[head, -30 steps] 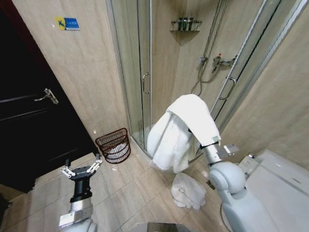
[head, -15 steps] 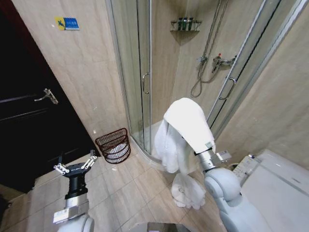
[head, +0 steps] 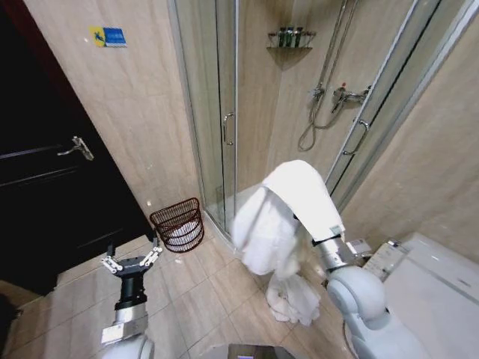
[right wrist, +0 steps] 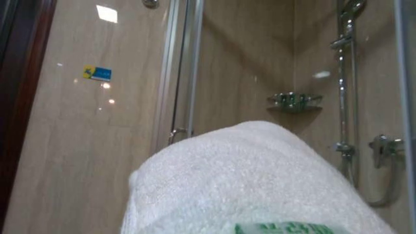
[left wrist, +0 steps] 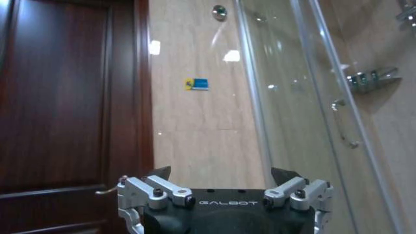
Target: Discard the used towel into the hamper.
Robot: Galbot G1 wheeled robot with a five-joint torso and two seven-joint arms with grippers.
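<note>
Your right gripper was buried under towel, raised beside shower door; finger state could not be told. Hamper stood on floor by wall, well left of towel. Left gripper, fingers apart, empty, sat nearer hamper.

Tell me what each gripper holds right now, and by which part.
The towel is draped over the raised right arm's end, covering the right gripper; whether its fingers are closed on it, and by which part, cannot be told. The left gripper is open, holding nothing.
</note>
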